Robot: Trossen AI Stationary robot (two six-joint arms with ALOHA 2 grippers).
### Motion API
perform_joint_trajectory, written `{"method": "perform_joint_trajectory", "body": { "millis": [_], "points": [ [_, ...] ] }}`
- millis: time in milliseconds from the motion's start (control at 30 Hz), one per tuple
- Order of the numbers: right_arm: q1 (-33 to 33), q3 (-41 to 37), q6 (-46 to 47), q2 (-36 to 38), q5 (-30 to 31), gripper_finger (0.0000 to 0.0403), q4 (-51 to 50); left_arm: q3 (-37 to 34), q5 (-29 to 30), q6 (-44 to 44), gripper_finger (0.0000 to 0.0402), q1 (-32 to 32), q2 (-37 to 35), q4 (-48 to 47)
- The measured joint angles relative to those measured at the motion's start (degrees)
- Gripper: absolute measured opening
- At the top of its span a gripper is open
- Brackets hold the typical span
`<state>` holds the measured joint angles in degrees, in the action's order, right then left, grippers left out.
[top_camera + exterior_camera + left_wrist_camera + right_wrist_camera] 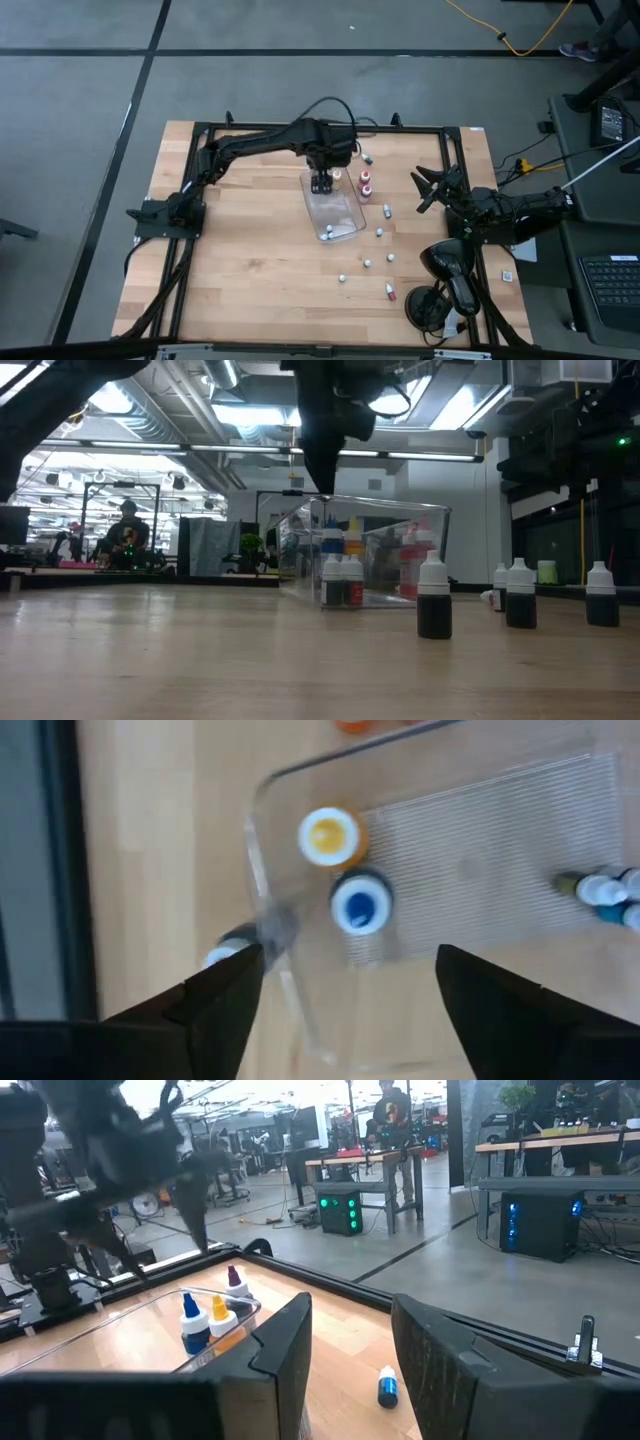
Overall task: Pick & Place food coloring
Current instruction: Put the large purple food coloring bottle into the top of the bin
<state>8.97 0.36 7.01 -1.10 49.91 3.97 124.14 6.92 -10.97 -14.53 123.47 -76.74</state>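
Left gripper [321, 184] hangs over the far end of the clear tray [345, 215], fingers [215, 1005] spread, nothing between them. Directly below stand a blue bottle [360, 906] and a yellow-capped bottle [329, 836] inside the tray, looks like a drop-off spot. Loose bottles [367, 264] dot the table to the right, awaiting pickup. Right gripper [430, 188] waits near the right edge, fingers parted, empty.

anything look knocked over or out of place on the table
Yes. One food coloring bottle lies on its side on the wood near the right gripper, outside the clear tray. Several other bottles stand scattered loose around the tray. Nothing looks spilled. The left gripper hangs open above the tray.
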Motion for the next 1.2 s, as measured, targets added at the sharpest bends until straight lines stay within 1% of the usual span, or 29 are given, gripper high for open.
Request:
{"method": "perform_joint_trajectory", "body": {
  "millis": [133,233,367,533,733,933,1067,1200],
  "points": [
    [0.0,0.0,0.0,0.0,0.0,0.0142,0.0,0.0,-0.3,-2.9,0.0317,-2.5,-2.5,-0.3],
    [0.0,0.0,0.0,0.0,0.0,0.0142,0.0,0.0,-0.1,-4.0,0.0327,-4.7,-2.9,-0.1],
    [0.0,0.0,0.0,0.0,0.0,0.0142,0.0,0.0,0.6,-5.7,0.0328,-8.1,-2.8,0.0],
    [0.0,0.0,0.0,0.0,0.0,0.0142,0.0,0.0,0.6,-5.6,0.0328,-10.4,-1.4,1.9],
    [0.0,0.0,0.0,0.0,0.0,0.0142,0.0,0.0,0.7,2.4,0.0327,-10.9,0.4,2.6],
    [0.0,0.0,0.0,0.0,0.0,0.0142,0.0,0.0,1.5,9.7,0.0326,-10.5,2.7,7.0],
    [0.0,0.0,0.0,0.0,0.0,0.0142,0.0,0.0,3.9,13.1,0.0326,-10.5,4.5,6.5],
    [0.0,0.0,0.0,0.0,0.0,0.0142,0.0,0.0,3.6,15.4,0.0326,-10.5,6.1,6.0]
  ]
}}
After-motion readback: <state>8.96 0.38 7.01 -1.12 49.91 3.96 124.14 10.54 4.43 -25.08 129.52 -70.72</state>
